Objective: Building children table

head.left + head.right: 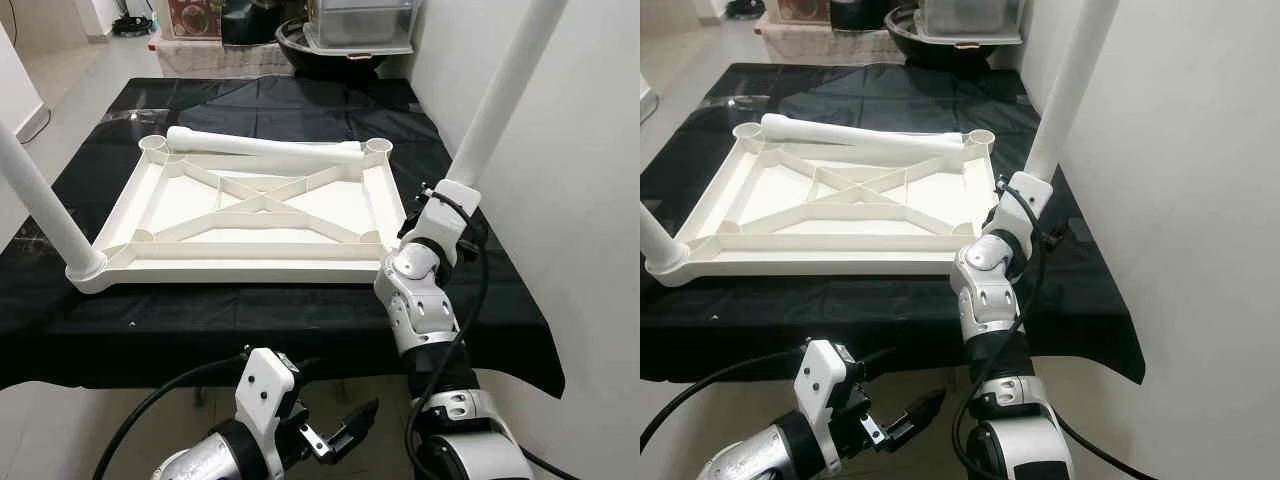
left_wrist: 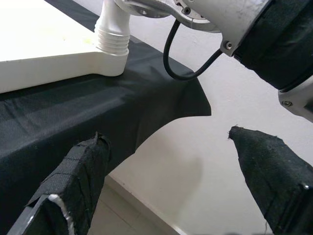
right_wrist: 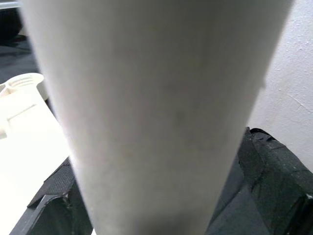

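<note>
Right fingers (image 3: 274,166) stand open around the upright table leg (image 3: 151,112).

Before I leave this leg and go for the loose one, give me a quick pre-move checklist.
1. Right end effector around the near-right leg: ok.
2. That leg seated fully in its socket: cannot tell, the arm hides the joint.
3. Near-left leg standing in its corner: ok.
4. Loose leg lying on the tabletop frame, reachable: ok.
5. Far sockets vacant: ok.
6. Left end effector open, below the black cloth edge: ok.
</note>
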{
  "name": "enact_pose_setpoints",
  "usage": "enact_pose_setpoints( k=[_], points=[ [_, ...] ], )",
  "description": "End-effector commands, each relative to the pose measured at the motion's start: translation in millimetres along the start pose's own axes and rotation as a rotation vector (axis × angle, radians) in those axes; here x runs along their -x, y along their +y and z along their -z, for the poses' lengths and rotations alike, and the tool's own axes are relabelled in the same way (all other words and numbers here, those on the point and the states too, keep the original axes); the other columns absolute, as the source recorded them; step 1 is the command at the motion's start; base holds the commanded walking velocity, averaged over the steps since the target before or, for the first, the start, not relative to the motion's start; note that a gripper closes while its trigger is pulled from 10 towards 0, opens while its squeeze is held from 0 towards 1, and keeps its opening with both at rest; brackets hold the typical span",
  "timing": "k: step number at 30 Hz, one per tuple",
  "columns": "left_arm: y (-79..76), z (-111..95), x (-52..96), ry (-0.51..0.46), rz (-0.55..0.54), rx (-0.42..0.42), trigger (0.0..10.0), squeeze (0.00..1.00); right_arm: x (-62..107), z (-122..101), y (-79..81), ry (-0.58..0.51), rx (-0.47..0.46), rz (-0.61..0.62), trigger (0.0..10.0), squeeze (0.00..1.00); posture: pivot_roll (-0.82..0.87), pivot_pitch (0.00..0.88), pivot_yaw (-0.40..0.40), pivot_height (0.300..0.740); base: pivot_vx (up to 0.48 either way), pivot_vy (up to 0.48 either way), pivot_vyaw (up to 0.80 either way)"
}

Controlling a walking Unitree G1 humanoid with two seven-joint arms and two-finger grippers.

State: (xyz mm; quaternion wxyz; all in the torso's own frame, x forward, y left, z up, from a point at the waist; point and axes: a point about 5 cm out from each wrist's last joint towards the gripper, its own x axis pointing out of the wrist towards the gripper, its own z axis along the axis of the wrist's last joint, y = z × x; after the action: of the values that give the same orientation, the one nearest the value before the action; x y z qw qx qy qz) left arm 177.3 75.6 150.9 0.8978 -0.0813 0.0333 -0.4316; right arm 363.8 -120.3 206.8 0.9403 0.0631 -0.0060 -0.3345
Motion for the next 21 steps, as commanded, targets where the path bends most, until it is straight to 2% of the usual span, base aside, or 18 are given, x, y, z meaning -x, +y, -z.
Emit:
enact_pose_setpoints(
  k=[1, 11, 21],
  points=[
    [1.3, 5.4, 0.4, 0.017, -0.010, 0.005, 10.0, 0.00, 14.5, 14.1, 7.9, 0.073, -0.029, -0.032, 10.0, 0.00, 0.09, 0.145, -0.045, 0.740, 0.000, 0.000, 0.00],
    [1.5, 5.5, -0.1, 0.017, -0.009, 0.006, 10.0, 0.00, 18.0, 15.9, 8.2, 0.097, -0.039, -0.080, 10.0, 0.00, 0.09, 0.143, -0.045, 0.740, 0.000, 0.000, 0.00],
    [3.1, 6.8, -1.1, 0.019, -0.010, 0.007, 10.0, 0.00, 18.7, 17.5, 1.6, 0.113, -0.046, -0.154, 10.0, 0.00, 0.09, 0.140, -0.045, 0.740, 0.000, 0.000, 0.00]
  ],
)
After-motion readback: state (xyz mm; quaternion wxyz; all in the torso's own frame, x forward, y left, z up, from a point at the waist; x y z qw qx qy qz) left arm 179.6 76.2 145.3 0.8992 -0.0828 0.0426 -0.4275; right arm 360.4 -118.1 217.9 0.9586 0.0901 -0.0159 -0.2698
